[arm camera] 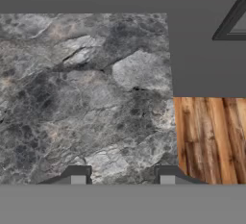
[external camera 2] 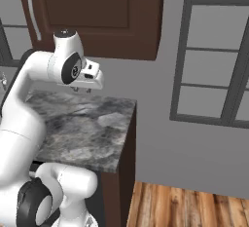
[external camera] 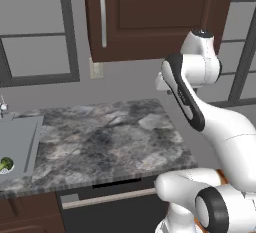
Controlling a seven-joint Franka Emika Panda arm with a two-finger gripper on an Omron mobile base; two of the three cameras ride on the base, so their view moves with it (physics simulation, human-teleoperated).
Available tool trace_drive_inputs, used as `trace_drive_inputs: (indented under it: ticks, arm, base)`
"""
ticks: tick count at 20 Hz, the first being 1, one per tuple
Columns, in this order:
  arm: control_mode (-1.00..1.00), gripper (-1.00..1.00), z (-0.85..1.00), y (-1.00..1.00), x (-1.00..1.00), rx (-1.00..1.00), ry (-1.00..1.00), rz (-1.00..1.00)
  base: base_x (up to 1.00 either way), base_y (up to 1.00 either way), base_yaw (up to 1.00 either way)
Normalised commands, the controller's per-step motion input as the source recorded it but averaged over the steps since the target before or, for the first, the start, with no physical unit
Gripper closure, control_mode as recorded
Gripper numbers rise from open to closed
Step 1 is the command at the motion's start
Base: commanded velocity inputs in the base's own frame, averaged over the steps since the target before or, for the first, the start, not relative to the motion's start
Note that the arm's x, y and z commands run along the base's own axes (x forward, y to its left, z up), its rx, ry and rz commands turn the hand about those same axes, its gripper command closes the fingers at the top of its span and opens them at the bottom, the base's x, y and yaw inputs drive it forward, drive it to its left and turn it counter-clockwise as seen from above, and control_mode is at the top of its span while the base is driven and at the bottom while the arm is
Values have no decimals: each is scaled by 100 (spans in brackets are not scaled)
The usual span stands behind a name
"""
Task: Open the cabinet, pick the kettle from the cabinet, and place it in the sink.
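Hanging above the grey marbled desk [external camera: 110, 137], the claw [arm camera: 122, 176] points straight down at the stone, its two dark fingertips [arm camera: 78, 175] standing apart with nothing between them: it is open and empty. In the hand view the tips frame bare stone near the desk's right end, with the wooden floor [arm camera: 211, 136] just past the edge.

From the claw outward, the thing that matters lies up and to the robot's left. The cabinet [external camera: 150, 17] is a dark brown wall cupboard fixed above the desk, and its door is shut. Its long silver bar handle [external camera: 102, 14] stands upright near the door's left edge, so its long axis runs vertically. In the right base view the same handle [external camera 2: 32, 11] sits above and to the left of the white wrist [external camera 2: 78, 70]. The claw faces down while the handle is well above it, so reaching it would probably mean lifting the hand, turning it toward the door and setting the fingers across the bar.

The kettle is presumably behind that closed door, hidden for now.

Farther left, well apart from the arm, the grey sink [external camera: 20, 142] is set into the desk, with a small green broccoli piece [external camera: 5, 164] lying in it.
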Motion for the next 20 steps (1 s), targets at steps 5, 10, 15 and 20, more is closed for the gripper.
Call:
trace_drive_inputs:
  ticks: [5,10,15,20]
  arm:
    - [-100,-100,-1,0,-12,-1,-6,0]
    - [-100,-100,3,13,-30,-3,-47,0]
    - [-100,-100,15,32,-19,-5,-39,-3]
    - [-100,-100,19,39,-10,0,-20,-10]
  base:
    - [0,0,0]
    - [0,0,0]
    - [0,0,0]
    - [0,0,0]
